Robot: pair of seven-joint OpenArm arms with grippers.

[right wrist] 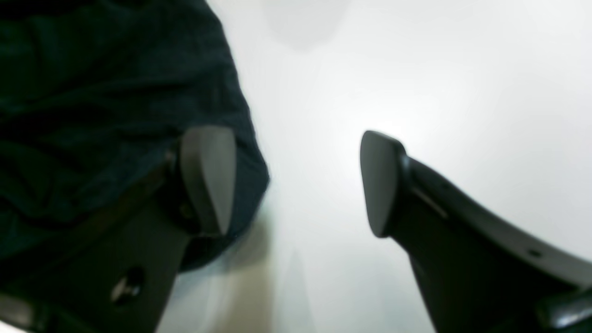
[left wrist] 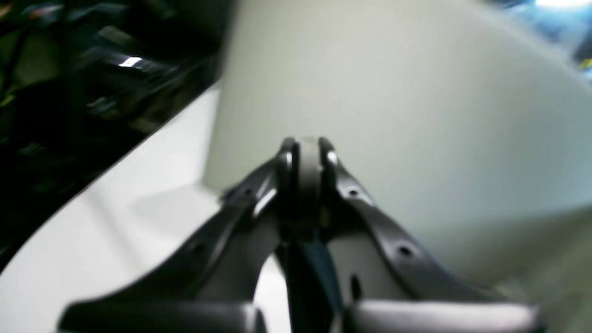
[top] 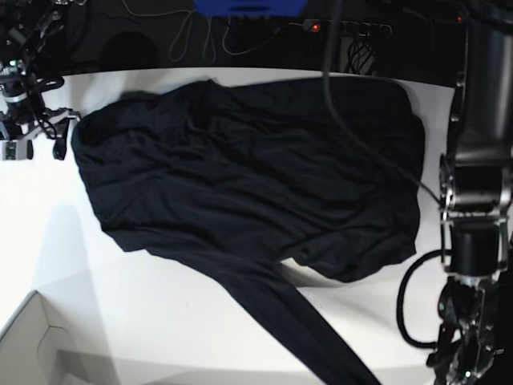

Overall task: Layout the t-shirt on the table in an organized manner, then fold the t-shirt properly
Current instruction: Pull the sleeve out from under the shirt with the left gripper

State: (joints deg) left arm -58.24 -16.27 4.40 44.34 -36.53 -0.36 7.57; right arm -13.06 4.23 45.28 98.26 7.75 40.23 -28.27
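The black t-shirt [top: 256,176] lies wrinkled and spread over the white table [top: 160,305], with a long strip trailing toward the front edge. My right gripper [right wrist: 296,185] is open at the shirt's left edge [right wrist: 92,92]. One finger [right wrist: 208,180] is over the fabric and the other is over bare table [right wrist: 416,69]. In the base view this gripper [top: 36,140] sits at the far left by the shirt's corner. My left gripper [left wrist: 307,155] is shut with the end of the strip between its tips. It hangs at the front right [top: 465,353], holding up the strip.
A white box corner [top: 32,345] stands at the front left. Dark cables [top: 200,32] and equipment run behind the table's curved back edge. The left arm's column [top: 477,160] stands along the right side, next to the shirt's right edge.
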